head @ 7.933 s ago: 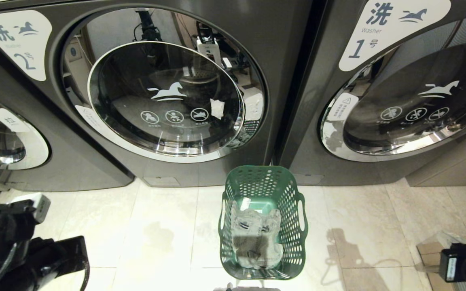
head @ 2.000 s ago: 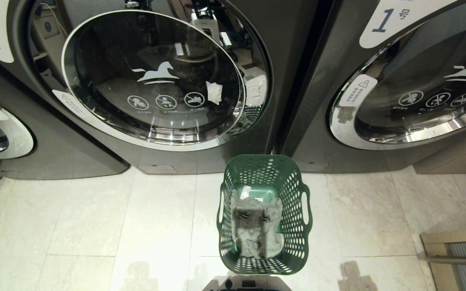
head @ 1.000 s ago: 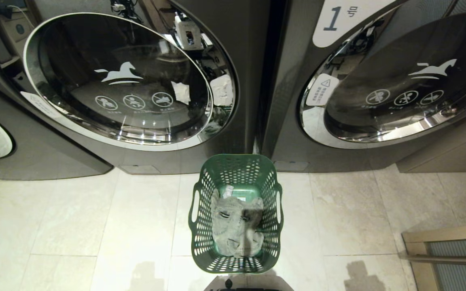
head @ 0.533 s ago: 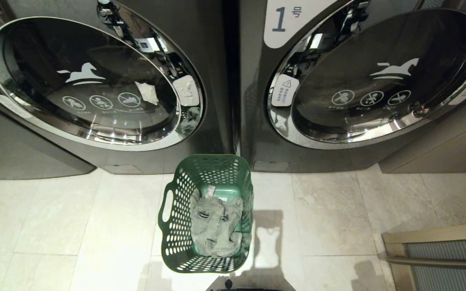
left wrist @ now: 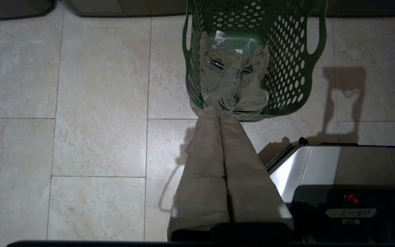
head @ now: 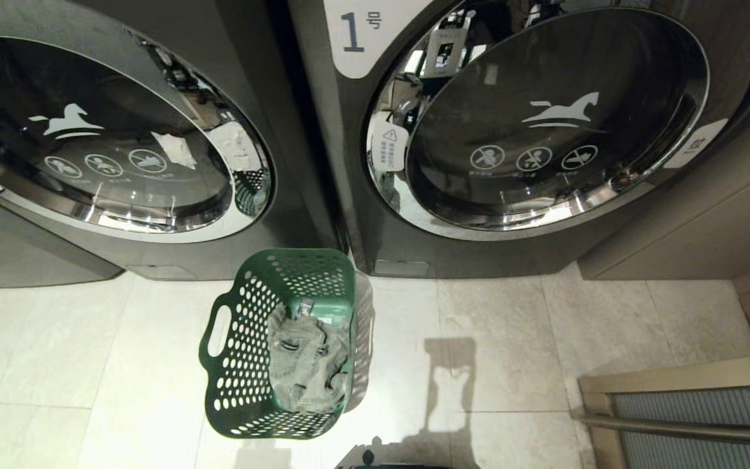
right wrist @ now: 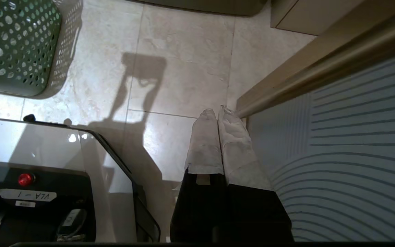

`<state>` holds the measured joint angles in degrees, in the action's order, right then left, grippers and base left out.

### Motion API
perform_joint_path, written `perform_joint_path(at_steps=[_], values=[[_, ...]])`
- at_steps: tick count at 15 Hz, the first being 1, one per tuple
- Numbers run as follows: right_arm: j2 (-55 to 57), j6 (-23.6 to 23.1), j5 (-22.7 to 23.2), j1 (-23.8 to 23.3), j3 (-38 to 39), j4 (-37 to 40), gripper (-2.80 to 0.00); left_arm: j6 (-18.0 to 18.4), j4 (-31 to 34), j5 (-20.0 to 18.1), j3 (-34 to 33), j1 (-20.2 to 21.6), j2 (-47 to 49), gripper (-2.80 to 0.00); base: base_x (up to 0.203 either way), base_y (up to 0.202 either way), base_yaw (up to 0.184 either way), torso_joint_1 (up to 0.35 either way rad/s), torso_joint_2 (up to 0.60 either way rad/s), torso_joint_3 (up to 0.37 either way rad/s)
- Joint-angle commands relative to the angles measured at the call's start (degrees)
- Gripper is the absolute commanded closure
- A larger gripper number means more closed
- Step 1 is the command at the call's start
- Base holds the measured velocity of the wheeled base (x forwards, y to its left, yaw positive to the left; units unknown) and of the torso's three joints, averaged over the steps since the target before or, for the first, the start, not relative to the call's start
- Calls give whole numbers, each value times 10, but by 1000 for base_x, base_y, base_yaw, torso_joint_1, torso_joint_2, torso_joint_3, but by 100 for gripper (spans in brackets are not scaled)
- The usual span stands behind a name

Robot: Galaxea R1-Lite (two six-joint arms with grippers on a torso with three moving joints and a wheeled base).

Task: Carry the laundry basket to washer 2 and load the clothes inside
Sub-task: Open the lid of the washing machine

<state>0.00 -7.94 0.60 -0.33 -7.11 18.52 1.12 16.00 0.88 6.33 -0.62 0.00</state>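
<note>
The dark green perforated plastic laundry basket [head: 284, 345] stands on the pale tiled floor [head: 512, 339], just before the gap between two dark grey front-load washers. The left washer [head: 108, 143], probably washer 2 though its label is out of view, has its door closed. A crumpled grey-green garment [head: 306, 365] lies inside the basket. The left gripper [left wrist: 219, 115] and right gripper [right wrist: 217, 113] hang above the floor, jaws pressed together and empty.
</note>
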Motion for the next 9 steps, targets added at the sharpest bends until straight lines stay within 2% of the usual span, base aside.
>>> perform_joint_path(at_steps=[1, 2, 9], values=[[1, -1, 0, 0, 0, 1, 0, 0, 1, 1, 0, 0, 1, 0, 0, -151, 0, 2, -1, 6], [1, -1, 0, 0, 0, 1, 0, 0, 1, 1, 0, 0, 1, 0, 0, -98, 3, -2, 2, -2], [1, 11, 0, 0, 0, 1, 0, 0, 1, 1, 0, 0, 1, 0, 0, 0, 0, 0, 0, 0]])
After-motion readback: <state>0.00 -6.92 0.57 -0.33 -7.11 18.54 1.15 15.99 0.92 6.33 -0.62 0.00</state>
